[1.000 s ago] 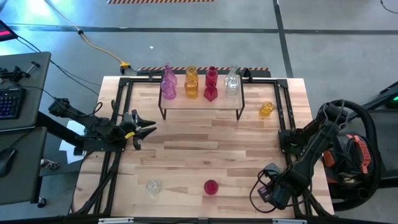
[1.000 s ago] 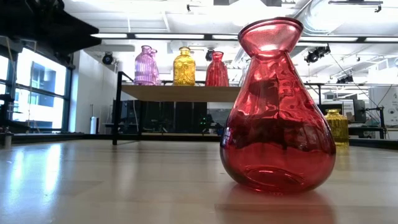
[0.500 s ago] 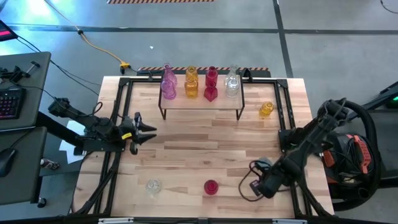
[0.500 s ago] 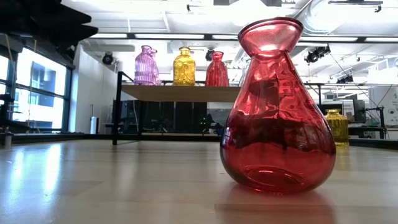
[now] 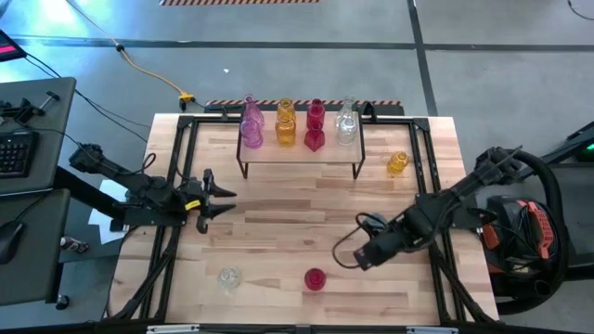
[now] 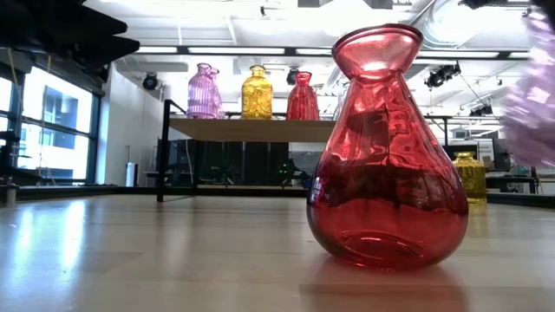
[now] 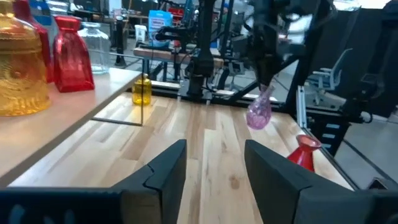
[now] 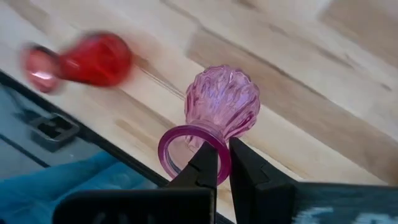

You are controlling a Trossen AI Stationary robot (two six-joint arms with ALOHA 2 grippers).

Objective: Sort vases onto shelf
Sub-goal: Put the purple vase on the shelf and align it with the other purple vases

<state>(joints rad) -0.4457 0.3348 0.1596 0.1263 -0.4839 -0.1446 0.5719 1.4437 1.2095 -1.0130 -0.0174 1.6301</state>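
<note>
the right gripper pinches the pink vase by its rim, jaws nearly together, carrying it clear of the counter for the shelf; the left gripper waits with jaws spread.

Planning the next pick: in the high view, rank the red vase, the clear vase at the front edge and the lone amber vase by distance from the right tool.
1. Red vase, front edge, beside the right tool.
2. Amber vase, right of the shelf.
3. Clear vase, front left.
</note>
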